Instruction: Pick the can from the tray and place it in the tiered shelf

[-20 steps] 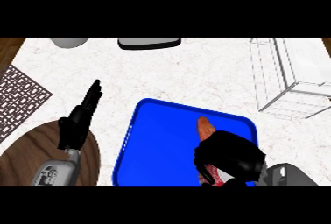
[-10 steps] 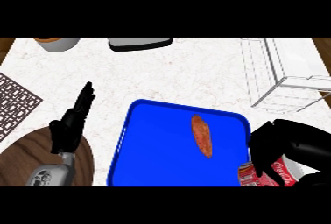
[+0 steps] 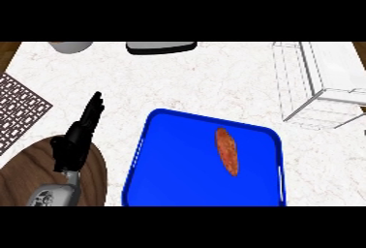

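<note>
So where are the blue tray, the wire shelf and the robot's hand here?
blue tray point(image 3: 178, 164): head view, bare floor.
wire shelf point(image 3: 314, 92): head view, front frame.
left hand point(image 3: 77, 135): head view, palm; fingers straight.

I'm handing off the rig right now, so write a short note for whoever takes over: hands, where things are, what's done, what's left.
Left hand: open, fingers straight, resting left of the tray, holding nothing.
Right hand: not in view now.
Can: not in view either. A moment ago it was in the right hand at the tray's lower right edge, so it has been lifted out of the tray, but where it is now cannot be told.
Tray: holds only an orange-brown oblong food item.
Shelf: upper right of the counter, no can seen in it.
Left: find the right hand and can, then place the can in the shelf.
</note>
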Robot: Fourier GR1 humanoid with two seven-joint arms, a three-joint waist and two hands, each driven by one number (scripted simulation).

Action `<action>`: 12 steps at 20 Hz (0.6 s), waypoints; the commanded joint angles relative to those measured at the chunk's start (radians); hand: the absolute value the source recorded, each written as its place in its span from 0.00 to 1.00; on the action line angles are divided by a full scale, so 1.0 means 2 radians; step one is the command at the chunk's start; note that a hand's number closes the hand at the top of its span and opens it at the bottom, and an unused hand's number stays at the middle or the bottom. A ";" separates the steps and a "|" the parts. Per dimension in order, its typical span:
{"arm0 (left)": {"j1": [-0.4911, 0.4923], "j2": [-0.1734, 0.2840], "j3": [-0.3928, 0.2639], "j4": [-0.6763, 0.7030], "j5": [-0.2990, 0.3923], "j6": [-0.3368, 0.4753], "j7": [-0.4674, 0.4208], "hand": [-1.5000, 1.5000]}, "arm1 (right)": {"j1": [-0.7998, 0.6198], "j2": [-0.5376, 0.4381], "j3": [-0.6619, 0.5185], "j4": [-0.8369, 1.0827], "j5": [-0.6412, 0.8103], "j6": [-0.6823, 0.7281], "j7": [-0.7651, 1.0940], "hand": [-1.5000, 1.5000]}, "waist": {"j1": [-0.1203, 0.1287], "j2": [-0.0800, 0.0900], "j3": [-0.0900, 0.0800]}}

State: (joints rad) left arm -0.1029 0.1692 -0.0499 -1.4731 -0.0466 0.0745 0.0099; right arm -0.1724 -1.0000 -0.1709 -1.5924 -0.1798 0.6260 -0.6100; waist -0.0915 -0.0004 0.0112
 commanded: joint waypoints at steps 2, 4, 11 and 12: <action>-0.004 0.003 -0.006 0.002 0.005 -0.017 -0.005 0.50 | 0.005 -0.067 -0.100 0.124 -0.061 0.093 -0.120 1.00 | 0.022 0.003 -0.002; -0.020 -0.007 -0.020 -0.006 -0.008 -0.007 0.009 0.50 | -0.006 -0.097 -0.117 0.169 -0.072 0.107 -0.121 1.00 | 0.035 0.005 -0.002; -0.035 0.004 -0.013 0.004 -0.004 -0.022 0.001 0.50 | -0.022 -0.140 -0.122 0.261 -0.094 0.129 -0.130 1.00 | 0.062 0.008 -0.003; -0.029 -0.011 -0.030 -0.001 -0.009 -0.019 0.009 0.50 | -0.027 -0.152 -0.125 0.263 -0.101 0.137 -0.130 1.00 | 0.060 0.006 -0.003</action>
State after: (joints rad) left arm -0.1554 0.1543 -0.0960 -1.4726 -0.0634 0.0461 0.0182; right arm -0.1952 -1.2497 -0.4046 -1.1791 -0.3594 0.6671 -0.6854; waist 0.0076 0.0111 0.0060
